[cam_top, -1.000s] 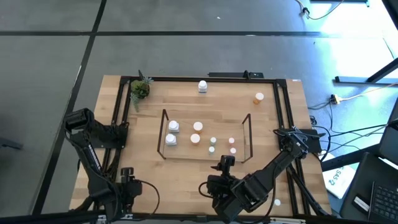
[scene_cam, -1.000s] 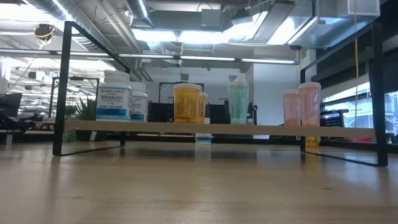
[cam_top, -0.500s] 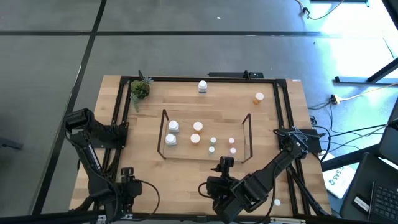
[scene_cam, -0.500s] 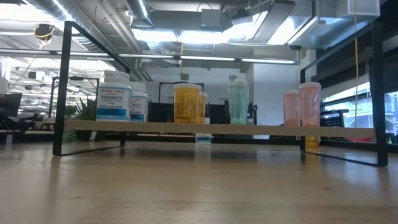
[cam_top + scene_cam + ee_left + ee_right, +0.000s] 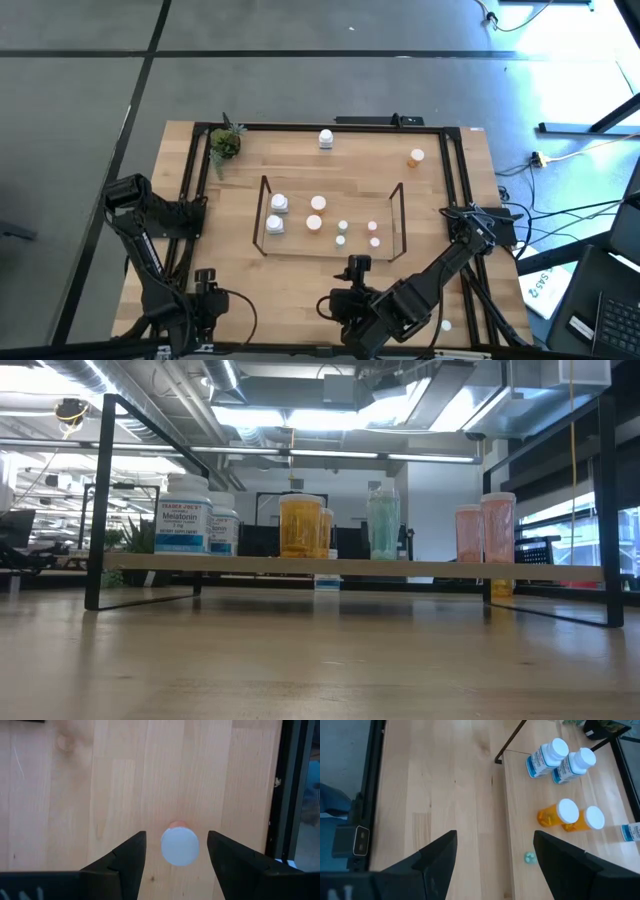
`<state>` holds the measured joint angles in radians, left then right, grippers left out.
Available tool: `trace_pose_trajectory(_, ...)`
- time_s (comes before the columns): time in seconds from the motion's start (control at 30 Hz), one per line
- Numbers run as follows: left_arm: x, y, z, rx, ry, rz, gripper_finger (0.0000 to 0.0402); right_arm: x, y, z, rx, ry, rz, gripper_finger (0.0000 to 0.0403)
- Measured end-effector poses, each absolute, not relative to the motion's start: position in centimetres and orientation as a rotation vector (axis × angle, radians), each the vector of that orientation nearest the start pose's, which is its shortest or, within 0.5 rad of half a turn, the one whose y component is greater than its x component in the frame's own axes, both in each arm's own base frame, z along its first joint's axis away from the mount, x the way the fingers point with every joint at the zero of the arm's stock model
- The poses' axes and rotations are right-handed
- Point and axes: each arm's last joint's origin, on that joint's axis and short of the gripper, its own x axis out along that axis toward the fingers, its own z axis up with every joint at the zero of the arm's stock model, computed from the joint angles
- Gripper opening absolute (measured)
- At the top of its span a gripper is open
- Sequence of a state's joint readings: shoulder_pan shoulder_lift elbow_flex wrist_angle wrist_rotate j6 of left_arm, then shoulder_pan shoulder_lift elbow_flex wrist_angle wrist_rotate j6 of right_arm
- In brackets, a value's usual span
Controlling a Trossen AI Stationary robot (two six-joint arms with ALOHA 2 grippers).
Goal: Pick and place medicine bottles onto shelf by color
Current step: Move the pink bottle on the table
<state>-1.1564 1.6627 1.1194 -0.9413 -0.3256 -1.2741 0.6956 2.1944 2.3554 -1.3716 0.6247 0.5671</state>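
Left tool (image 5: 176,836) spread, straddling a white-capped bottle (image 5: 180,847) upright on the counter (image 5: 75,795), not touching; likely lining up a pick. Right tool (image 5: 495,837) spread, empty, facing the shelf (image 5: 520,795), whose bottles stand grouped by colour.
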Motion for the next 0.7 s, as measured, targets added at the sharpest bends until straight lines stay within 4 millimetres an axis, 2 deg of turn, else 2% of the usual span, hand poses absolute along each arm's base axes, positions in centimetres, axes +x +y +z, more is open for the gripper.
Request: trace_pose_trajectory(0.7,12.77,-26.76,18.74,-0.079,1.244,0.159,0.0205,34.73,26.83,33.09,-0.218,0.914,-0.203,0.0264)
